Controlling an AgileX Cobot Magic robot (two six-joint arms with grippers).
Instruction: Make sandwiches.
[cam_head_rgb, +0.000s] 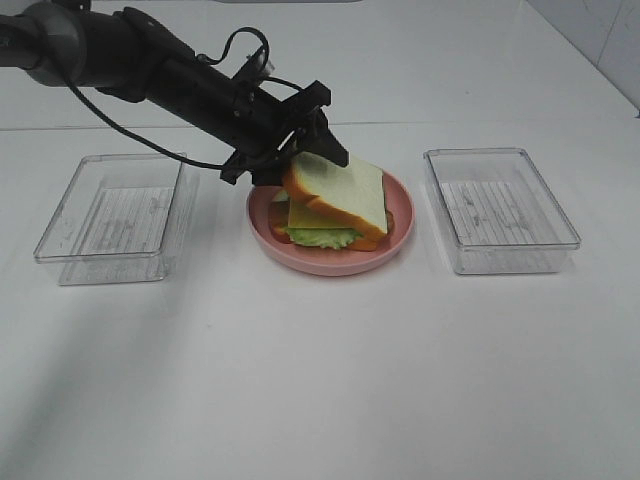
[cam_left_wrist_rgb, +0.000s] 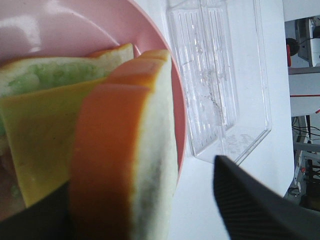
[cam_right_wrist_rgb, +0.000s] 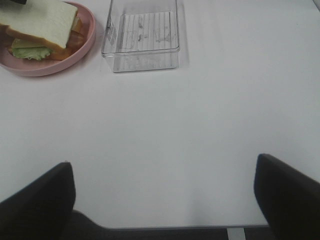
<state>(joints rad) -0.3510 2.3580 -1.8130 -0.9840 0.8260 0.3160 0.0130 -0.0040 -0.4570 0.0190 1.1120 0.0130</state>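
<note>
Sandwich (cam_head_rgb: 335, 205) on pink plate (cam_head_rgb: 395, 250); no readable writing. Left gripper (cam_head_rgb: 300, 150) parted around top slice (cam_head_rgb: 345, 190); right gripper (cam_right_wrist_rgb: 165, 200) wide apart.

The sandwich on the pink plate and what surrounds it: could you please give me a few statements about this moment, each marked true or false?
1. The top bread slice lies flat on the stack. False: it is tilted, its raised end at the left gripper.
2. Yellow cheese and green lettuce show under the top slice. True.
3. The sandwich sits in a clear tray. False: it sits on the pink plate, between two clear trays.
4. The right gripper has its jaws wide apart over bare table. True.
5. Both trays hold bread. False: no bread shows in either.
</note>
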